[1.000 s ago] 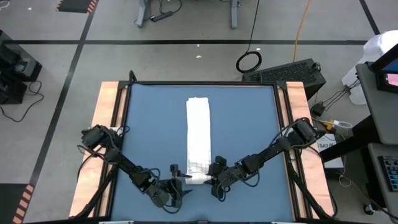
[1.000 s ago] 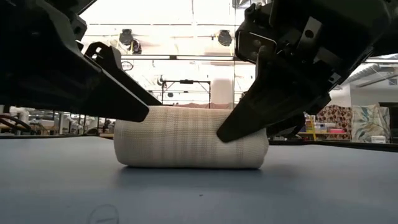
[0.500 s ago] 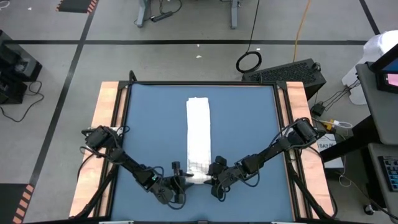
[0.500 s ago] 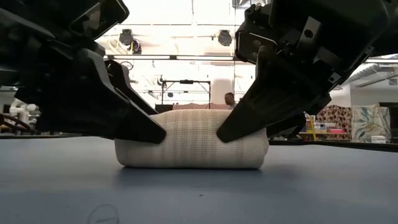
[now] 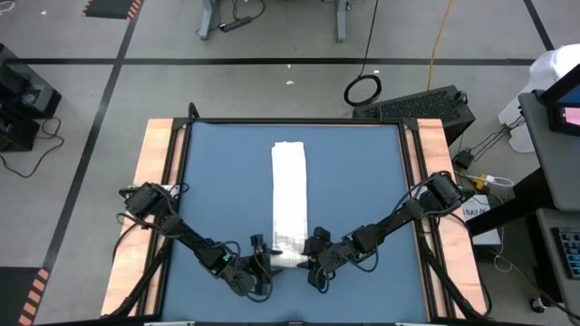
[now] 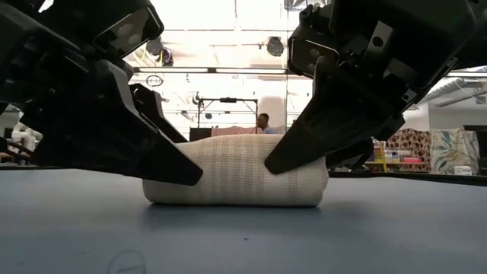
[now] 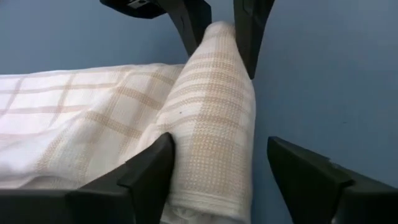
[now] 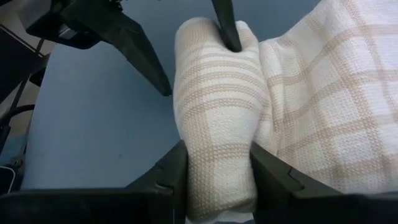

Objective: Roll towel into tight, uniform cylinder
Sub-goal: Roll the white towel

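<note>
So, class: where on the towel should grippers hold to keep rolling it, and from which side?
Grip the rolled part of the towel at its two open ends, the left gripper and right gripper coming in along the roll's axis, since the flat strip runs away behind it.

Colours and patterns: towel, table, grippers

The towel (image 5: 290, 204) was white, with a faint grid of thin lines that read beige in the wrist views. The table (image 5: 217, 181) was plain blue, edged by light wood strips. The left gripper (image 5: 264, 264) and right gripper (image 5: 311, 258) were black.

Two dark jointed arms — black cables alongside, wedge-shaped black fingers.
</note>
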Controlling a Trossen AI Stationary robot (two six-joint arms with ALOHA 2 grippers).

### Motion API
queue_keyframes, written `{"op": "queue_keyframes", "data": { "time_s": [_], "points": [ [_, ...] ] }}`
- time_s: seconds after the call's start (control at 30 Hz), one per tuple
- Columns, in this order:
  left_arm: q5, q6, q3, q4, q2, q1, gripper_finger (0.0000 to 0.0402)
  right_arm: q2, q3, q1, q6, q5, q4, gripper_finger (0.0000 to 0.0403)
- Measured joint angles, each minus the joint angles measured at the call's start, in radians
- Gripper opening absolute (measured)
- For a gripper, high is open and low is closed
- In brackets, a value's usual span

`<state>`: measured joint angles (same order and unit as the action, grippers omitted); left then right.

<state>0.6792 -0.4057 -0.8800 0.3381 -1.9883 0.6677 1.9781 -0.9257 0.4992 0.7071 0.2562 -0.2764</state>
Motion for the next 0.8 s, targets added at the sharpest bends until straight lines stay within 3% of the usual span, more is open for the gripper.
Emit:
{"op": "queue_keyframes", "data": {
  "time_s": [0.17,0.37,0.53,0.67,0.8],
  "points": [
    [-0.021,0.004,0.001,-0.007,0.0,-0.019,0.0258,0.0,0.0,0.0,0.0,0.001,0.0,0.0116],
    [-0.021,0.044,0.002,-0.001,0.0,-0.02,0.0169,0.0,0.0,0.0,0.003,0.003,0.0,0.0116],
    [-0.081,-0.028,0.001,-0.05,0.002,-0.042,0.0108,-0.001,0.002,0.001,0.003,0.009,-0.007,0.0122],
    [-0.119,-0.051,0.001,-0.069,0.004,-0.057,0.0115,-0.029,0.002,0.01,-0.066,0.023,0.006,0.0159],
    [-0.193,-0.077,-0.001,-0.063,0.008,-0.078,0.0133,-0.084,0.007,0.053,-0.205,0.119,0.079,0.022]
  ]
}}
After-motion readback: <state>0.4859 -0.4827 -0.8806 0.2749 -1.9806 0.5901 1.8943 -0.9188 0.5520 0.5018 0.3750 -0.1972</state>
